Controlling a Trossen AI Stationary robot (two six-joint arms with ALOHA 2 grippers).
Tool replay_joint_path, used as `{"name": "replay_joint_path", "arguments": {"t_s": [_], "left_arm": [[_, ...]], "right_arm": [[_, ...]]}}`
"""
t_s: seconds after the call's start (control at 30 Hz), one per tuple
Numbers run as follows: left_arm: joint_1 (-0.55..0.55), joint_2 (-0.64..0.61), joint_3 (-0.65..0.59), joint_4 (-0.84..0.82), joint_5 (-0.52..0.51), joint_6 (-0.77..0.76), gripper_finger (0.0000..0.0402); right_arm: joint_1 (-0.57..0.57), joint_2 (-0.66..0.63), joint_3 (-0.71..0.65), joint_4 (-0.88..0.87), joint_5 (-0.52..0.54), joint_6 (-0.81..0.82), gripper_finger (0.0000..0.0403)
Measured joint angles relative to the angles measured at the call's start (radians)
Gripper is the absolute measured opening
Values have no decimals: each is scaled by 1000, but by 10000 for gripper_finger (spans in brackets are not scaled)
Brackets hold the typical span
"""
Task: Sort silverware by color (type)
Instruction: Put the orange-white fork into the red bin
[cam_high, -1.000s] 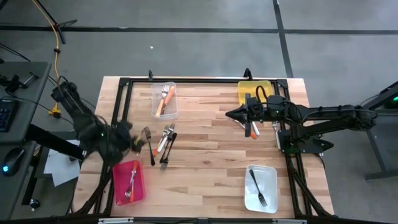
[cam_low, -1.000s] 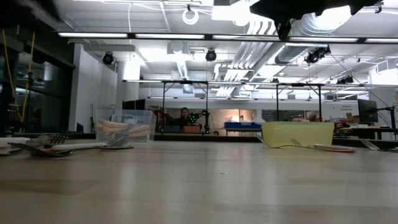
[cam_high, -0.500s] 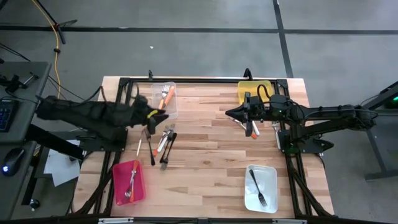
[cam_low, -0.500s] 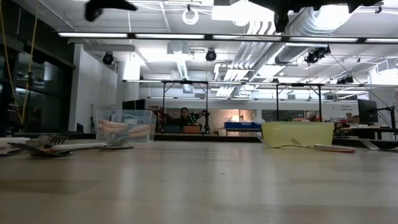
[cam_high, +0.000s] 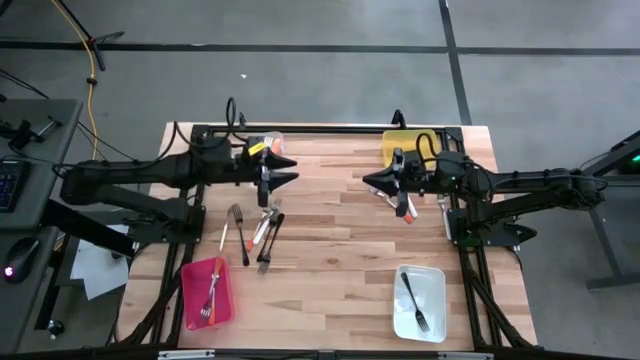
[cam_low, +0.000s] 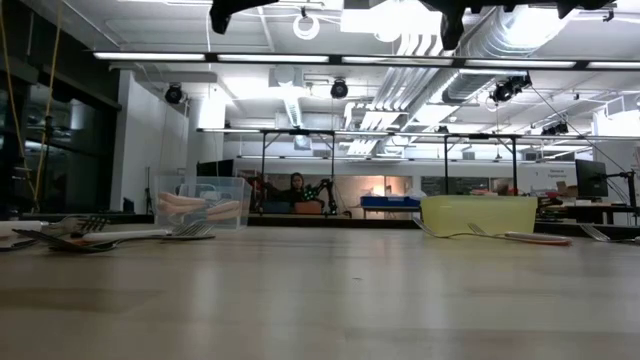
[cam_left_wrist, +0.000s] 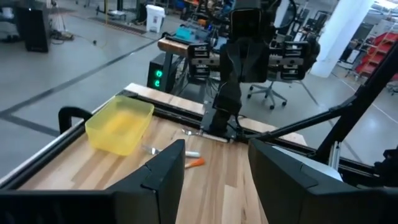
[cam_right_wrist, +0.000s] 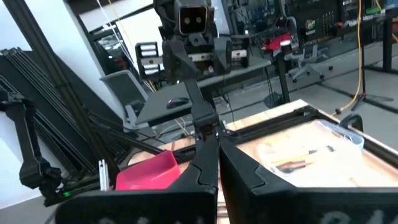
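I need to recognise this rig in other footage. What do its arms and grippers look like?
Both arms are black, slim and jointed, with black cables looped above them. Each ends in a gripper with two dark, flat, tapering fingers: the left gripper and the right gripper. No markings are legible on them.

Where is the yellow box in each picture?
High view: the yellow bin sits at the table's far edge, right of the middle, by the right arm.
Low view: the yellow bin stands right of centre on the tabletop.
Left wrist view: it lies ahead, across the table.
Right wrist view: not in it.
Shared landmark: the orange-handled utensil lying near the bin.
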Motion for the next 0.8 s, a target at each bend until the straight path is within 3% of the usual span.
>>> {"name": "replay_joint_path", "arguments": {"t_s": [0.37,0.53,0.8], "left_arm": [[-50,6,0,-27,-7,-15,168],[-78,6,-2,-63,-65,-14,167],[-73,-28,-226,297,-85,-67,111]], "right_arm": [[0,0,0,6,0,-17,0],[0,0,0,-4,0,-25,0],[0,0,0,-9,0,-44,0]]}}
